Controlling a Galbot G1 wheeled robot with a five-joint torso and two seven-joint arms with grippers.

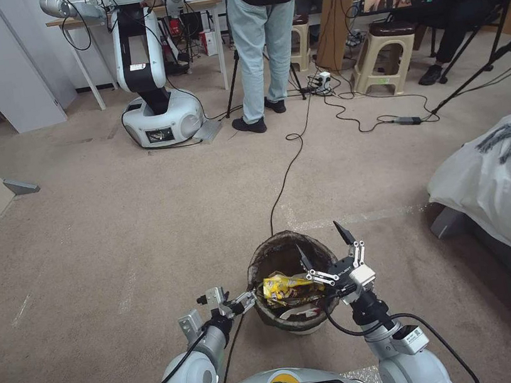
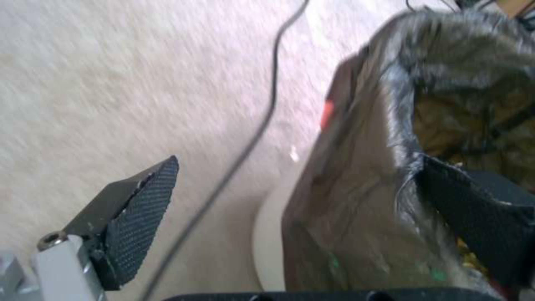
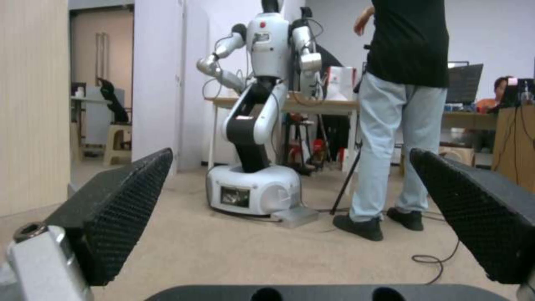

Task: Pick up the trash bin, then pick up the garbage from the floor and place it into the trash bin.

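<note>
The trash bin (image 1: 290,281) sits on the beige carpet (image 1: 116,236) right in front of the robot, between its 2 arms, dark liner folded over the rim and a yellow snack wrapper (image 1: 291,288) lying across its mouth. The left gripper (image 1: 245,299) is at the bin's near-left rim; from its wrist camera 1 finger (image 2: 474,213) sits inside the liner and the other stands out over the carpet, so the pincer straddles the rim, though whether it actually pinches it I cannot tell. The right gripper (image 1: 323,246) hangs above the bin's right side, its fingers spread wide with nothing between them, pointing away toward the room. A black cable (image 1: 285,174) runs along the carpet to the bin's far edge. A white bed (image 1: 497,195) stands to the right.
</note>
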